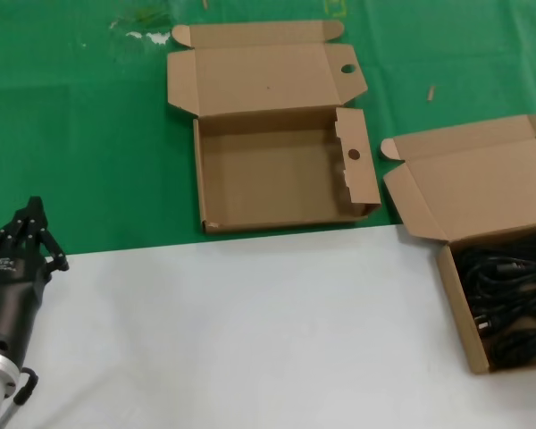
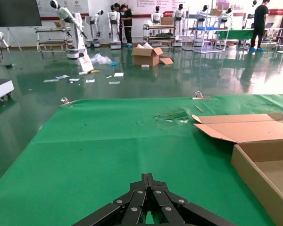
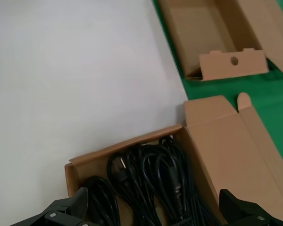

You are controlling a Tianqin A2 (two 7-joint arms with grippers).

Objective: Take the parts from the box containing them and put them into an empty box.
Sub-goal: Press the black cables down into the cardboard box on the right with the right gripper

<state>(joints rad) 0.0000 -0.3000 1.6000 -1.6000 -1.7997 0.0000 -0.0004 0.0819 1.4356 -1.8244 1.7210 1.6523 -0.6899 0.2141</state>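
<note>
The parts, black power cords (image 1: 511, 299), lie piled in the box containing them (image 1: 454, 304) at the right, its plain lid folded back. In the right wrist view my right gripper (image 3: 153, 203) hangs open just above those cords (image 3: 151, 181), one finger (image 3: 68, 205) over each side wall of that box (image 3: 125, 143); it is out of the head view. The empty box (image 1: 272, 174) with round holes in its flap sits open at the centre back, also seen as the holed box (image 3: 233, 66). My left gripper (image 1: 34, 207) rests shut at the near left, holding nothing.
A green cloth (image 1: 80, 134) covers the far half of the table and a white surface (image 1: 250, 331) the near half. The left gripper tips (image 2: 148, 178) point across the cloth towards the table's far edge, left of the empty box. A small scrap (image 1: 431, 91) lies behind the boxes.
</note>
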